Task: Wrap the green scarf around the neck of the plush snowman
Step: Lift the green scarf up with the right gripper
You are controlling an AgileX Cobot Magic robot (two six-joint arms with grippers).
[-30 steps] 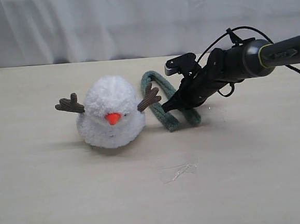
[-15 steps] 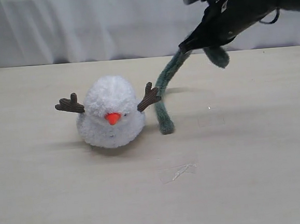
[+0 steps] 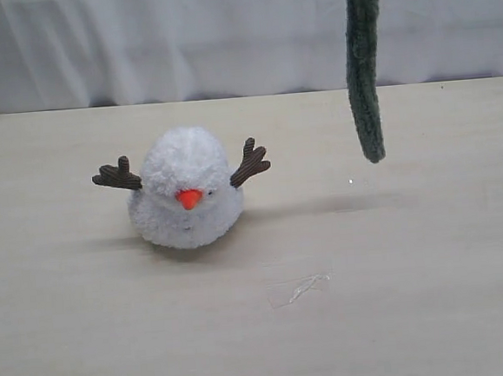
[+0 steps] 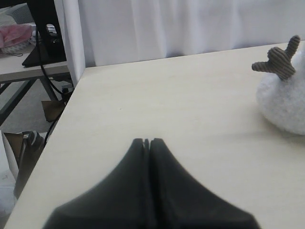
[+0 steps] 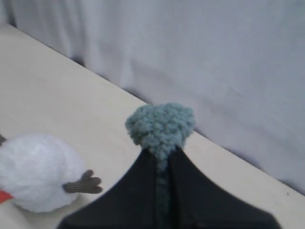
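Above the table [image 3: 415,271], right hand [image 5: 162,157] pinches green scarf [image 3: 365,83] dangling clear of plush snowman [image 3: 186,189]; left hand [image 4: 147,141] closed, empty

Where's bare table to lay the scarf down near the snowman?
Bare table left of the plush snowman and right of it, below the hanging green scarf. In front, a clear scrap interrupts. Tight only beside its twig arms.

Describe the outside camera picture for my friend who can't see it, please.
A green scarf dangles from above the picture's top edge, with its tip in the air, off the table. To its left, a fluffy white snowman with an orange nose and brown twig arms sits on the table.
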